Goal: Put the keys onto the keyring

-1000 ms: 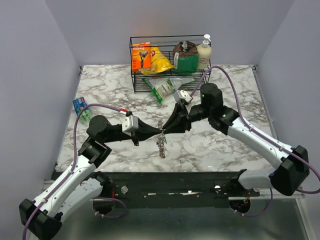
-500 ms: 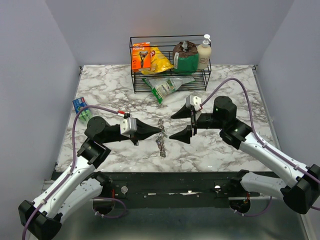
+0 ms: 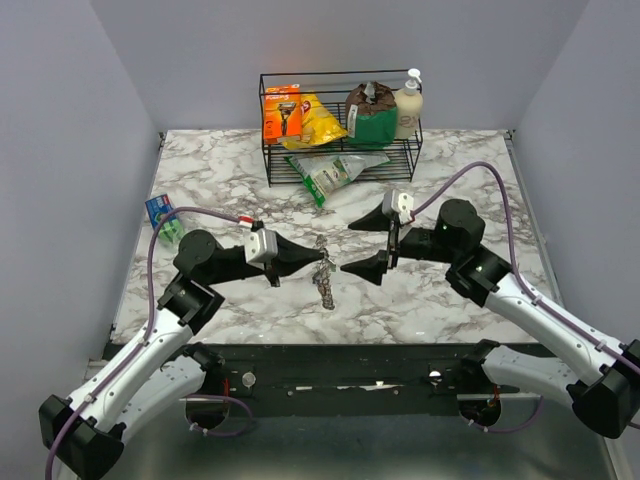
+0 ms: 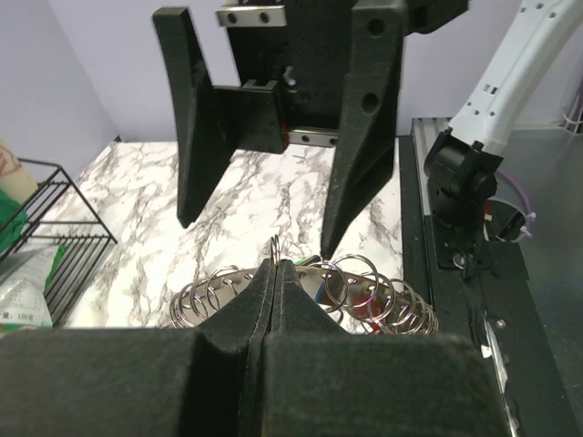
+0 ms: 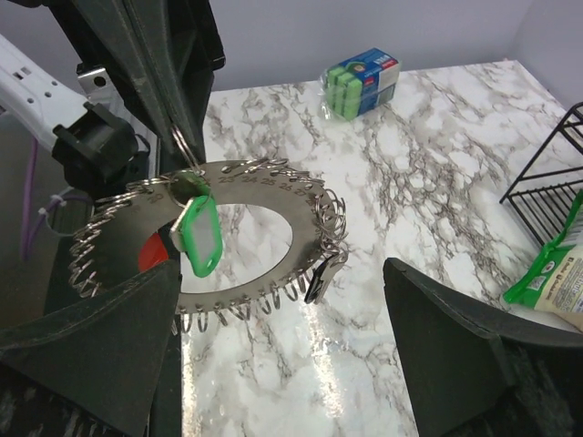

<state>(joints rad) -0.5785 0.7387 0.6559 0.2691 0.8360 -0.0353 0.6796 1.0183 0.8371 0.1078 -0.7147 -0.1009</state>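
The keyring (image 5: 273, 196) is a flat silver ring fringed with many small wire loops. It hangs tilted over the marble table (image 3: 440, 300), seen edge-on as the keyring (image 3: 323, 278) from above. My left gripper (image 4: 275, 266) is shut on one small loop at its top edge. Of the keys, one with a green plastic head (image 5: 196, 235) hangs from that same spot, with something red (image 5: 150, 253) behind it. A small dark key (image 5: 319, 278) dangles from the ring's lower rim. My right gripper (image 3: 363, 245) stands wide open just right of the ring, with nothing between its fingers (image 5: 100, 346).
A black wire rack (image 3: 340, 125) at the back holds packets and a bottle. A green-and-white bag (image 3: 330, 172) lies in front of it. A blue-and-green pack (image 3: 162, 215) sits at the table's left edge. The arms' base rail (image 3: 350, 365) runs along the near edge.
My right gripper has opened wide and drawn back to the right, away from the keyring. The left gripper stays shut on the ring's loop, almost unmoved.
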